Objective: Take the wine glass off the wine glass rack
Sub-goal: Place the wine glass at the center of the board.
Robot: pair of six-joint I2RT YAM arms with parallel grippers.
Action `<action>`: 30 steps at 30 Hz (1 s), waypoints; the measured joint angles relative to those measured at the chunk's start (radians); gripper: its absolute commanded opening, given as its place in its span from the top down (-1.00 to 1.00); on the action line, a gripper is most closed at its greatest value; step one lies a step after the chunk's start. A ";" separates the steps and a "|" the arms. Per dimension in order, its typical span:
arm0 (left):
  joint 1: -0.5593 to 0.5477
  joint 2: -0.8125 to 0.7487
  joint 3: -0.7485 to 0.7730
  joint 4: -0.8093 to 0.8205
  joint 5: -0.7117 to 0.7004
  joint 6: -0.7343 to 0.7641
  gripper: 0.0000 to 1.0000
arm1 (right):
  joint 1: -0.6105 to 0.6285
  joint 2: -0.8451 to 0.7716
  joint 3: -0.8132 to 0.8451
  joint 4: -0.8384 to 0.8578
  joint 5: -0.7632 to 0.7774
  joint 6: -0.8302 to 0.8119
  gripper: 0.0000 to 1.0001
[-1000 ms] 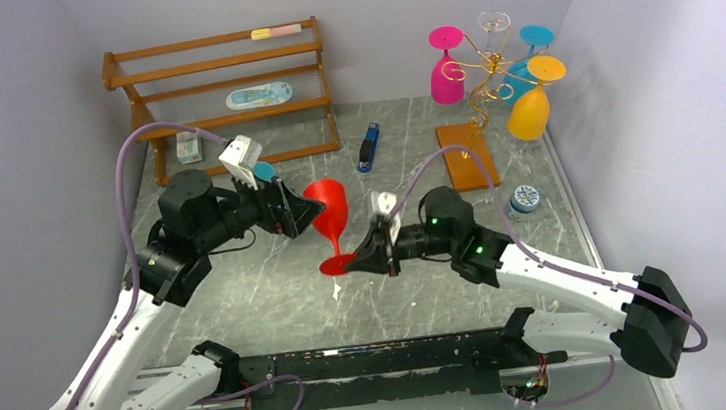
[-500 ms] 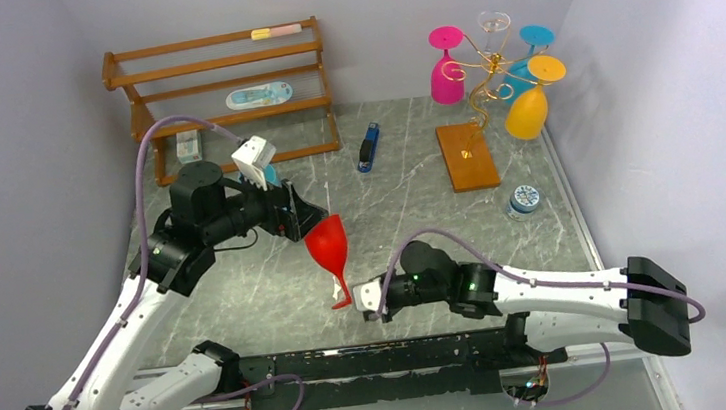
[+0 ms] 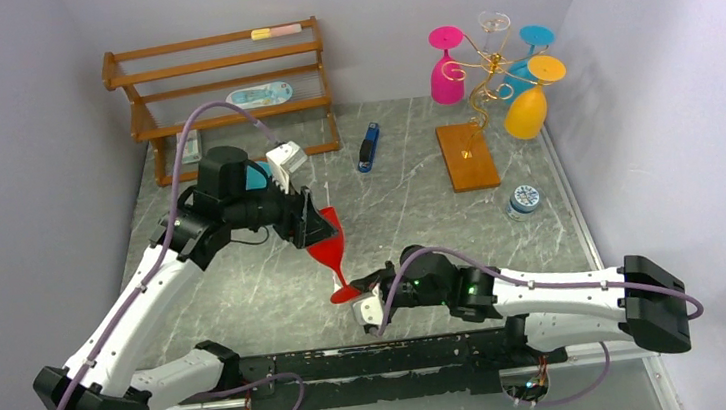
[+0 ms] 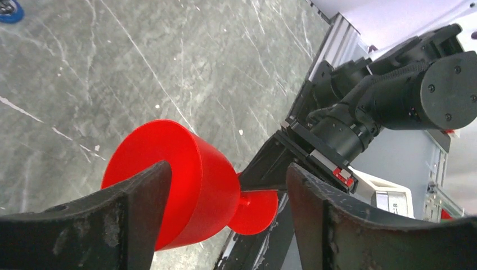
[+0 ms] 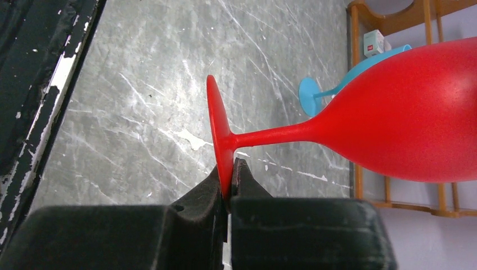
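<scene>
My right gripper [image 5: 228, 174] pinches the red wine glass [image 5: 405, 129] by its foot. My left gripper [image 4: 228, 171], open, has begun narrowing around the bowl between its jaws, well away from the wine glass rack [image 3: 487, 72].

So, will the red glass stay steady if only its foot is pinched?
Probably not: the right claw grips only the thin foot edge of the red glass, and the big bowl hangs far out, so it may pivot. The surface looks smooth and matte, likely light plastic, possibly slippery. The open left claw around the bowl could steady it.
</scene>
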 measured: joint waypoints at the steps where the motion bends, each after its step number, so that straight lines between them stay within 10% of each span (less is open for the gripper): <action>1: 0.000 0.006 0.000 -0.008 0.013 0.007 -0.46 | 0.001 0.001 0.000 0.000 0.000 -0.010 1.00; 20: -0.006 0.135 0.067 -0.255 0.122 0.288 0.53 | 0.010 0.011 -0.071 -0.004 0.051 -0.121 1.00; 30: -0.052 0.151 0.077 -0.275 0.118 0.326 0.31 | 0.014 0.031 -0.084 0.010 0.063 -0.148 1.00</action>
